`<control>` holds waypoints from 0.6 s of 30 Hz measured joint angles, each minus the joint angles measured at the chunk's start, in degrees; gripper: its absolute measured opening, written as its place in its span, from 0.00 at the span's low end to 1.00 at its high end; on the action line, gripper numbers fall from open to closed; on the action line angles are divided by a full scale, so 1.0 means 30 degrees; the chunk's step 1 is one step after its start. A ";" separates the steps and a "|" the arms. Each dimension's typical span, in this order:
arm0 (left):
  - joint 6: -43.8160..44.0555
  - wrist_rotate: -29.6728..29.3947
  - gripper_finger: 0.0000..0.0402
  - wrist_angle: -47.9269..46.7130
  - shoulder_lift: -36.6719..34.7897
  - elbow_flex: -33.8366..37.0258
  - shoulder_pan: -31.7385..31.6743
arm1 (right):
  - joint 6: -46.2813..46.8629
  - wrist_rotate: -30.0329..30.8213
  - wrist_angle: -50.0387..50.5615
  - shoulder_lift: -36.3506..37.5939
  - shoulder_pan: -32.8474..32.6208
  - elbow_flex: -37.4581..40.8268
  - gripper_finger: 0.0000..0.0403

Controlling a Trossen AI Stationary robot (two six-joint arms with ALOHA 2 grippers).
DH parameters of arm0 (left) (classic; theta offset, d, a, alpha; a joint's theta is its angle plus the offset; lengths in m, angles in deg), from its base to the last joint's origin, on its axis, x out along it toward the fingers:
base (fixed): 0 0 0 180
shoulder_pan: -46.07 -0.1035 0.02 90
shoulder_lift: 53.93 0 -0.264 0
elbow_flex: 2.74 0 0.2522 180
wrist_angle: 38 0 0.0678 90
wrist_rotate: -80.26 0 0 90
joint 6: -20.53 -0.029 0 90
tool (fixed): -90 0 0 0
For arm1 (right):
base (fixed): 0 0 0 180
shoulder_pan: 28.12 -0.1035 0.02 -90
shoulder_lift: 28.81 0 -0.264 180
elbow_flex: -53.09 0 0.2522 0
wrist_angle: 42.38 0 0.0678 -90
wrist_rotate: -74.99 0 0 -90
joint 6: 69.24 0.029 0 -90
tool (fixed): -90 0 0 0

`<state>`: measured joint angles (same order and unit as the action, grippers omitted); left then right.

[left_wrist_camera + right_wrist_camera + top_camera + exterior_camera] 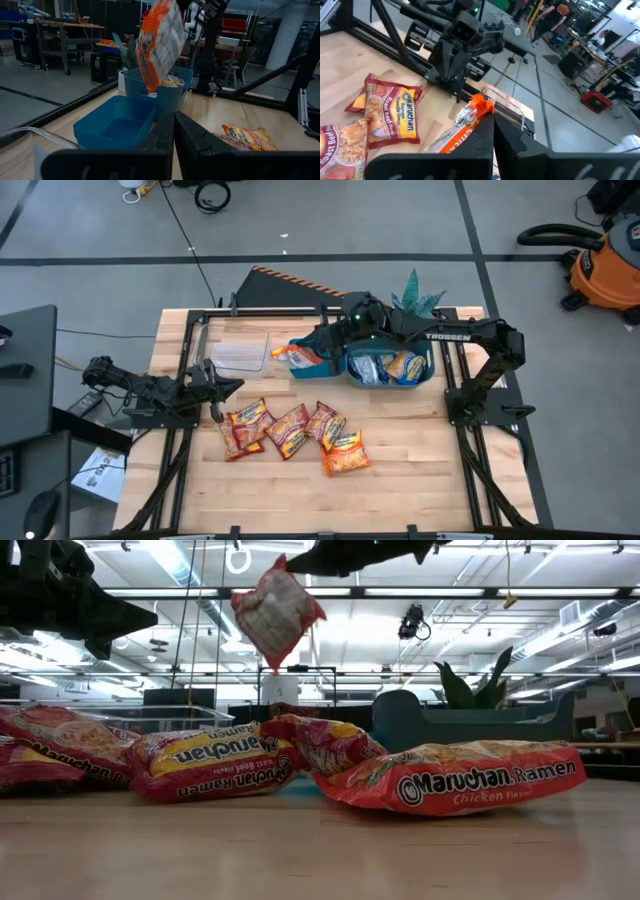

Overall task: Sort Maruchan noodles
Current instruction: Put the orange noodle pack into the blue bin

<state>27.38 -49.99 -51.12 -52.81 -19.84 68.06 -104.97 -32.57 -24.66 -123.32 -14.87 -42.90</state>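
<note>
In the high view the right claw (300, 352) sits just left of centre in the upper half of the frame, pinching an orange packet (296, 356) by its top edge. The packet hangs in the air over an empty teal bin (114, 125); in the left wrist view it dangles at the top centre, above that bin and in front of a second, deeper teal bin (390, 366) that already holds several packets, some blue-and-white. In the low view the held packet shows near the top centre, well clear of the table (400, 480).

Five more packets (290, 432) lie in a loose row across the middle of the high view, some overlapping at their edges; the rightmost orange one (345, 453) lies lowest.

The left claw (214, 392) rests at the left of the high view, just beside the leftmost packet (246, 428). Its fingers look pressed together in its own wrist view, though the angle is poor. A clear plastic tray (240, 352) sits in the upper left part of the table.
</note>
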 joint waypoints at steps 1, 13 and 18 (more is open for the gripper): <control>-0.0001 -0.0004 0.04 -0.0006 -0.0001 0.0001 0.0000 | 0.0022 -0.0383 0.0245 -0.0051 0.0078 0.0015 0.02; -0.0007 0.0006 0.04 0.0143 0.0293 -0.0017 -0.0004 | 0.0707 -0.1524 0.1019 -0.1861 -0.1603 0.0016 0.02; -0.0015 -0.0002 0.04 -0.0065 0.0375 0.0004 -0.0172 | 0.1153 -0.0671 0.1594 -0.1887 -0.2452 0.0015 0.02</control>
<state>27.33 -50.00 -51.31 -51.69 -19.83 67.55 -101.51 -34.59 -19.88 -128.98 -22.23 -42.86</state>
